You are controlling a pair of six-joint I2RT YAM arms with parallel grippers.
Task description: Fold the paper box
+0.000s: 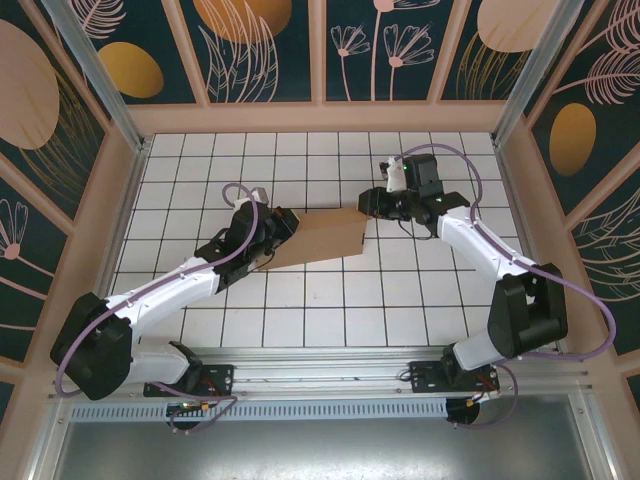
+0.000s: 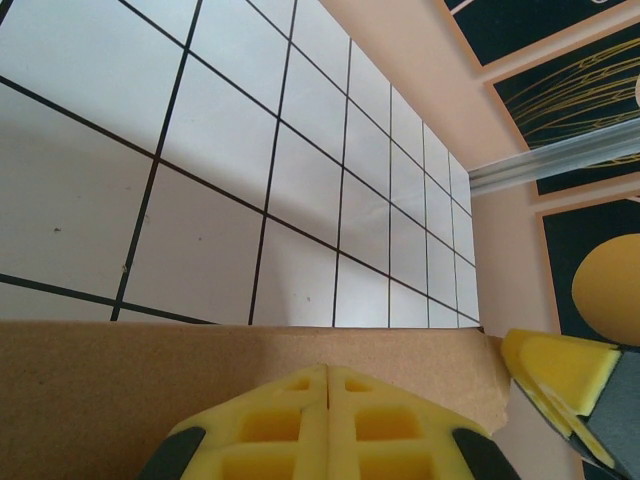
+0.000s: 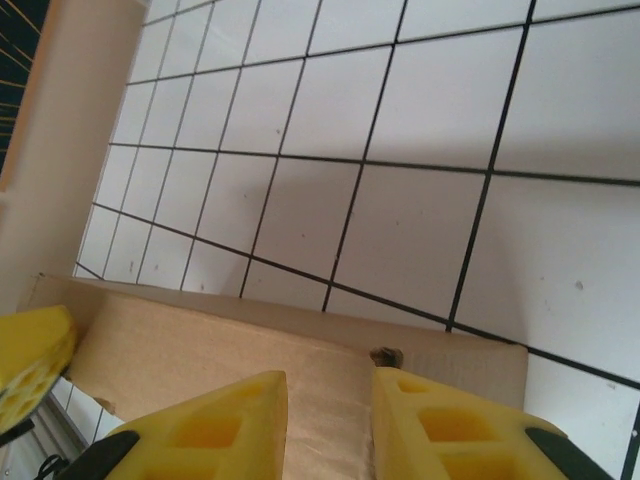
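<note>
The paper box is a flat brown cardboard piece lying mid-table between my two arms. At its left end sits my left gripper. In the left wrist view that gripper has its yellow fingers pressed together with no gap, over the cardboard panel. My right gripper is at the box's far right corner. In the right wrist view it is part open over a raised strip of the box, one finger on each side of it. A small notch marks the cardboard edge by the right finger.
The white tiled table with black grid lines stretches all around the box. A pink wall and an aluminium post border it. The other arm's yellow finger pokes in beside the box's corner.
</note>
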